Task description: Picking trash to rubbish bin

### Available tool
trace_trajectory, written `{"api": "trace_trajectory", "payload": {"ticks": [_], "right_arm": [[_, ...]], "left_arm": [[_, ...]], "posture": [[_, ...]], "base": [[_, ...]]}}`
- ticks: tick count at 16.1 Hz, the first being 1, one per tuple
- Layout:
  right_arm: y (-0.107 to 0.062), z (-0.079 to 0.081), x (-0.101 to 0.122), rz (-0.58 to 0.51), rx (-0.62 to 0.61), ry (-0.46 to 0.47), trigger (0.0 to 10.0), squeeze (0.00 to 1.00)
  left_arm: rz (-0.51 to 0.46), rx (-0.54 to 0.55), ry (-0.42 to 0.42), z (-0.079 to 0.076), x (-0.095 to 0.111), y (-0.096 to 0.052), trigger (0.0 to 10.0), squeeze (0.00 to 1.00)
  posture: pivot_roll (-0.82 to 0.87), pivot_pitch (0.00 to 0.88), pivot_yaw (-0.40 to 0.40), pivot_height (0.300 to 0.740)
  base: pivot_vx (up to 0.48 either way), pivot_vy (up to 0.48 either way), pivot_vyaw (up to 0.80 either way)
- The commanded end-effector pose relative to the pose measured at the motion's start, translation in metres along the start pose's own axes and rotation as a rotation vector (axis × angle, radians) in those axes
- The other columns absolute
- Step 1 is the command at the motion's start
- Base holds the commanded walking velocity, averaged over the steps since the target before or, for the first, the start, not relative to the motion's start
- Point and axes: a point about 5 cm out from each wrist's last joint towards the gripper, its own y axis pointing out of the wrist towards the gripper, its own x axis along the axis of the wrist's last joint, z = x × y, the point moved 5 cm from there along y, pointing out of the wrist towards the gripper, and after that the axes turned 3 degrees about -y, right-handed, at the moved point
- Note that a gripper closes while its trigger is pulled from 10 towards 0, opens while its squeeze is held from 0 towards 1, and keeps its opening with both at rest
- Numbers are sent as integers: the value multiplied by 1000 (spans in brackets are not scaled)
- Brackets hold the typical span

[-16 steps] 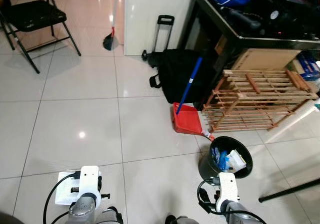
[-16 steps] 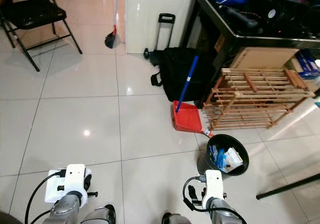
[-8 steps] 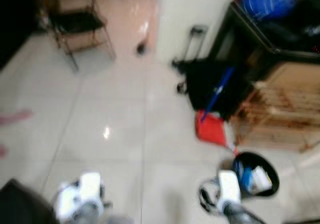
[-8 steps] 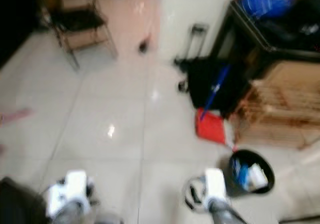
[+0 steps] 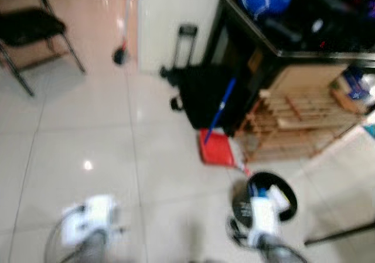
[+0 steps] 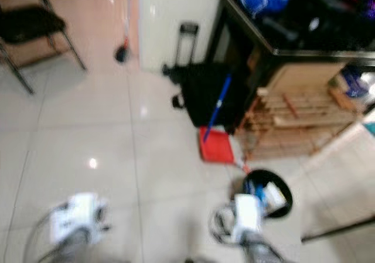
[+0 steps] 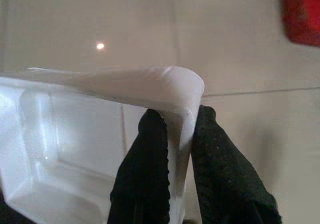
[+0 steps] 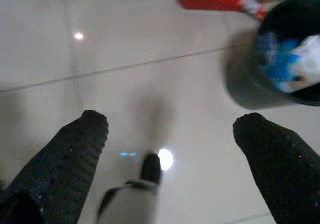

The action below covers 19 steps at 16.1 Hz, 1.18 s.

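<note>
Two head views, both blurred, look down on a tiled floor (image 5: 88,128). At about 5 o'clock stands the black bin (image 5: 265,194), holding blue and white trash (image 5: 270,193). Just beyond it, toward 11 o'clock, a red dustpan (image 5: 215,147) with a blue handle lies beside a wooden rack (image 5: 299,125) and a black bag (image 5: 202,96). A dark bench (image 5: 281,34) rises behind the rack. A folding chair (image 5: 29,31) stands at 10 o'clock. The left arm's white wrist (image 5: 88,219) sits at 7 o'clock, well apart from the bin; the right arm's wrist (image 5: 262,216) sits at 5 o'clock, in front of the bin's near rim.

From the left wrist, the left tool (image 7: 172,134) is clamped on the rim of a white tray (image 7: 75,134), its fingers (image 7: 147,159) pinching the thin edge, above bare floor; a corner of the dustpan shows at 2 o'clock.

From the right wrist, the right tool (image 8: 170,129) has its fingers (image 8: 82,144) spread wide apart, holding nothing, with the bin (image 8: 280,69) at 2 o'clock.
</note>
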Motion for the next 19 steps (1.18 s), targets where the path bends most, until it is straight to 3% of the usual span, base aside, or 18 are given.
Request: {"api": "trace_trajectory", "payload": {"ticks": [1, 8, 12, 17, 19], "right_arm": [[-5, -23, -4, 19, -57, -3, 10000, 0], [-5, -23, -6, 33, -65, 1, 10000, 0], [-6, -20, -10, 34, -66, 2, 10000, 0], [-6, -18, -11, 31, -62, 0, 10000, 0], [-5, -16, -9, 24, -53, -10, 10000, 0]], "left_arm": [[-5, -57, -8, -24, -1, 0, 10000, 0], [-8, -68, -11, -27, 3, 2, 10000, 0], [26, -105, 89, -31, -8, -1, 10000, 0], [40, -108, 99, -33, -12, -2, 10000, 0], [56, -100, 113, -32, -14, -2, 10000, 0]], "posture": [[-30, 137, -149, 740], [-26, 143, -137, 740], [-27, 158, -131, 740], [-23, 146, -129, 740], [-20, 137, -128, 740]], "base": [[0, 0, -631], [0, 0, -725], [0, 0, -738], [0, 0, -733], [0, 0, 0]]}}
